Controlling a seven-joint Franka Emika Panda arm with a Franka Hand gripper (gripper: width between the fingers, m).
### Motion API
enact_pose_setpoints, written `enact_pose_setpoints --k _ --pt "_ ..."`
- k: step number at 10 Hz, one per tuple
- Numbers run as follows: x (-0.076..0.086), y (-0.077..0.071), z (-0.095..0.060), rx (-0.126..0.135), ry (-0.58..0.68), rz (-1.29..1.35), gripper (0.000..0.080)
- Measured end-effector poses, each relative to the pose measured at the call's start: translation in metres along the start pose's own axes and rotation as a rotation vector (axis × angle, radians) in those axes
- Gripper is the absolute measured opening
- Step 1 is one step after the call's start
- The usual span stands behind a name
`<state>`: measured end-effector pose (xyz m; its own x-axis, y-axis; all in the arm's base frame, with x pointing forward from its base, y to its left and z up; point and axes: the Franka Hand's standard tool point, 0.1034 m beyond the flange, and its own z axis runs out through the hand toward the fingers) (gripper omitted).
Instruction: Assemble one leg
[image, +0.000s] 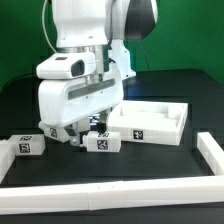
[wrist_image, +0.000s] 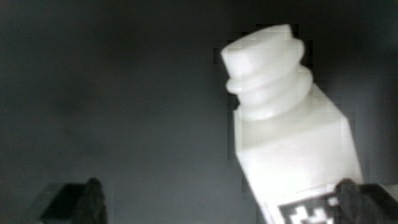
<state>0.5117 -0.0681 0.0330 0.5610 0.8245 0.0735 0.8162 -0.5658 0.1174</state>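
I'm seeing the gripper (image: 84, 136) hanging low over the desk (image: 60, 168), jaws spread wide and gripping nothing. The leg (image: 103, 142) is lying on its side on the desk, just beside the gripper at its 3 o'clock in the exterior view, tags facing the camera. The wrist view is showing the leg (wrist_image: 285, 120) between the fingers (wrist_image: 79, 200). Its threaded end is pointing away from the fingertips. Its tagged body is sitting close to one finger, with a clear gap to the other. I can't tell whether it's touching that near finger. A second leg (image: 27, 146) is lying well apart, at the gripper's 9 o'clock. The tabletop (image: 150, 122) is sitting at about 2 o'clock from the leg, near it; I can't tell if they're touching. A white rail (image: 110, 190) is running along the desk's near edge at 6 o'clock and turning up the exterior view's right side.
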Motion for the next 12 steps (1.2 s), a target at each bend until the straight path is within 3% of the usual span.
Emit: enact_pose_setpoints --k 3,5,7,12 --pt "0.005 0.002 -0.01 -0.016 0.005 -0.016 0.0649" --pt "0.013 -0.015 -0.013 -0.006 0.007 -0.005 0.0649" --pt "0.008 -0.025 -0.005 0.004 0.002 -0.006 0.0649" --pt "0.006 -0.025 0.012 0.015 -0.006 0.002 0.0649"
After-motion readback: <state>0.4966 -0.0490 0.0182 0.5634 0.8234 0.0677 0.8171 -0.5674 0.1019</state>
